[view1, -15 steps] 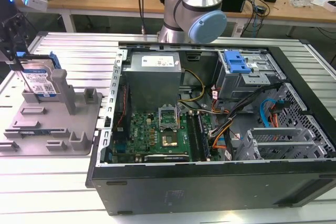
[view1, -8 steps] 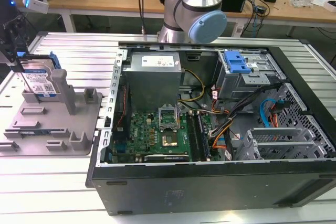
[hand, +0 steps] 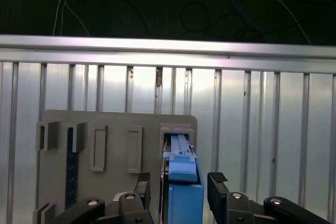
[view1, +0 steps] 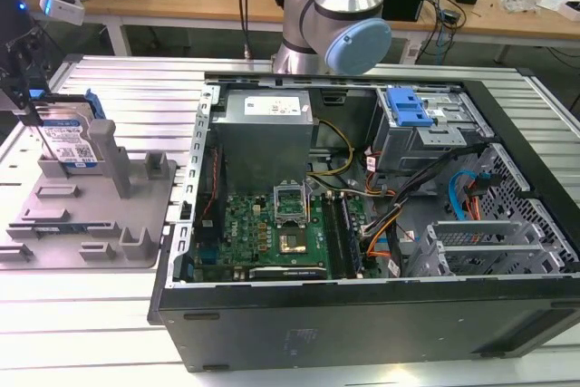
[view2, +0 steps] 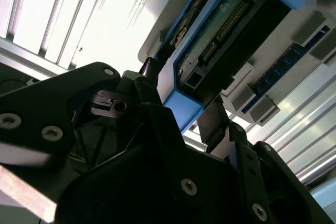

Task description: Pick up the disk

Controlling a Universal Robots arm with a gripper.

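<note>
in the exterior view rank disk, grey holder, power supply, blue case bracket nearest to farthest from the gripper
1. disk, at the gripper
2. grey holder, beneath it
3. power supply, at the case's back left
4. blue case bracket, exterior view's right

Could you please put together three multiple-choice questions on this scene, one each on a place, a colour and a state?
1. Where is the disk?
A. in the grey holder at the exterior view's left
B. inside the computer case
C. on the wooden bench

2. What colour is the disk's side bracket?
A. red
B. blue
C. yellow

3. How does the disk sit?
A. flat on the table
B. upright on edge
C. leaning against the case

Answers:
1 A: in the exterior view the disk stands in the grey holder.
2 B: the side bracket shows blue in both wrist views.
3 B: it stands on edge in the holder's slot, with the hand open astride it.
</note>
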